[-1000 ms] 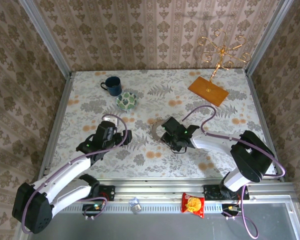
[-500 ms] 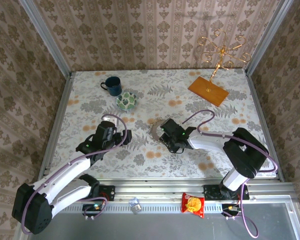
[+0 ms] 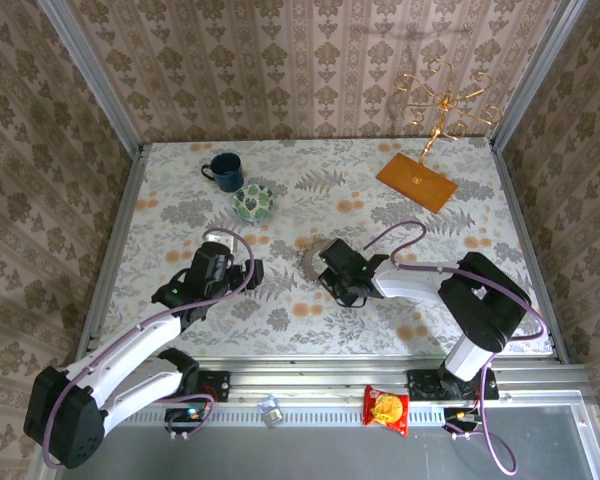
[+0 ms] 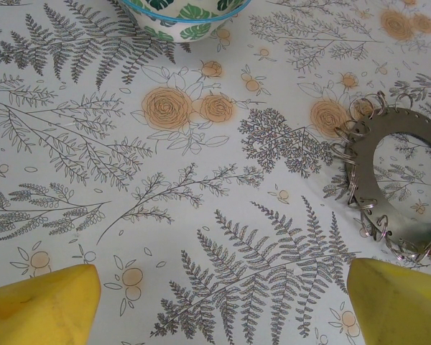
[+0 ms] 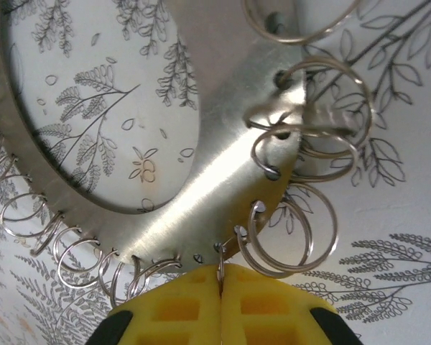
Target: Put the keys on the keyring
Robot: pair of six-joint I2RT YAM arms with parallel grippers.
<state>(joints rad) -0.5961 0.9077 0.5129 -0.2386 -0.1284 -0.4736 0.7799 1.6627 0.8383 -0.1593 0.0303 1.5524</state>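
Two tools work over the floral tabletop (image 3: pixel 170 200). The keyring (image 5: pixel 223 165) lies flat on it, directly ahead of the right tool (image 5: pixel 220 287). That tool's yellow pads were half-spread a moment ago and have just come together, pinching one small split ring (image 5: pixel 220 269) at the keyring's near rim. That likely anchors the keyring for threading. The left tool (image 4: pixel 215 302) hangs with fingers spread wide and empty, the keyring (image 4: pixel 359 158) ahead and to its right.

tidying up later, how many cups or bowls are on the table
2: a dark blue mug at the far left, and a green-patterned bowl just nearer, to its right.
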